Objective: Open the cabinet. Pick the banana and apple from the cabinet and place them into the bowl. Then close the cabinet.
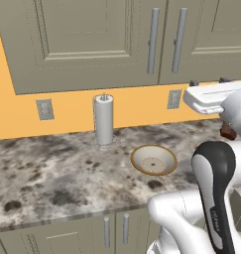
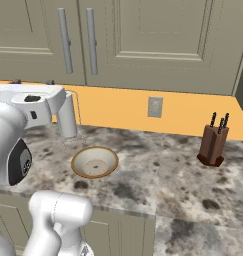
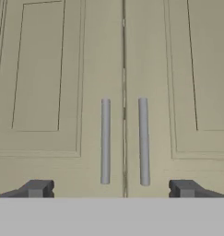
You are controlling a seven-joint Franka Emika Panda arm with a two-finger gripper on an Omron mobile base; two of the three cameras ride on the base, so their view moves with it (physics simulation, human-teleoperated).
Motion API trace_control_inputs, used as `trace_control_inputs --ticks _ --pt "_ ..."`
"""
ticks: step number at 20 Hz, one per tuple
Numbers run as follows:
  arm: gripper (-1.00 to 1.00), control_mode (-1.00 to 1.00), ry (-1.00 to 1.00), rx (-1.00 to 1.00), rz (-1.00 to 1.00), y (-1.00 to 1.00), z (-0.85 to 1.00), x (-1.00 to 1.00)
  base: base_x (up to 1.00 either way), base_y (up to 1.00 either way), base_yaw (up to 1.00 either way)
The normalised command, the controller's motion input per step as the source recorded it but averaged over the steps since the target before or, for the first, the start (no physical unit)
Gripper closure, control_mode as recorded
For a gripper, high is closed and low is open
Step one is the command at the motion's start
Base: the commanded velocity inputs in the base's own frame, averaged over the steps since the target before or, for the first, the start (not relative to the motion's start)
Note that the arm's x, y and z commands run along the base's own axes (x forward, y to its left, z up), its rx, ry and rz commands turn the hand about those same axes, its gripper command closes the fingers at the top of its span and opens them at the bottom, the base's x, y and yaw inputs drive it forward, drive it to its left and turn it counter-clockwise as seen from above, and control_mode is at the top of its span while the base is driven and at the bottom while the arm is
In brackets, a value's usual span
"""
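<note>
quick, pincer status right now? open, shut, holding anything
Pincer: open wide, holding nothing, facing the closed cabinet doors, its fingertips short of the two handles.

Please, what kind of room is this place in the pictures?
Most likely a kitchen, computer-rendered. A speckled stone counter runs under a wall cabinet with long bar handles, and on it stand a knife block, a paper towel roll and a bowl.

Marbled counter (image 1: 52, 173): bowl (image 1: 153, 159), paper-towel roll (image 1: 103, 120), knife block (image 2: 213, 143).
</note>
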Motion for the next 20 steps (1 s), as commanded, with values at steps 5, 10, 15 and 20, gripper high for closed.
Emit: trace_control_inputs --ticks 5,10,15,20 --pt "-1.00 -1.00 -0.05 0.00 0.00 0.00 0.03 -0.03 0.00 0.00 0.00" --pt "-1.00 -1.00 -0.09 0.00 0.00 0.33 0.11 -0.03 0.00 0.00 0.00" --pt "-1.00 -1.00 0.00 0.00 -0.02 0.27 0.10 0.31 0.00 0.00 0.00" --pt "-1.00 -1.00 0.09 0.00 -0.05 0.00 0.00 0.73 0.00 0.00 0.00"
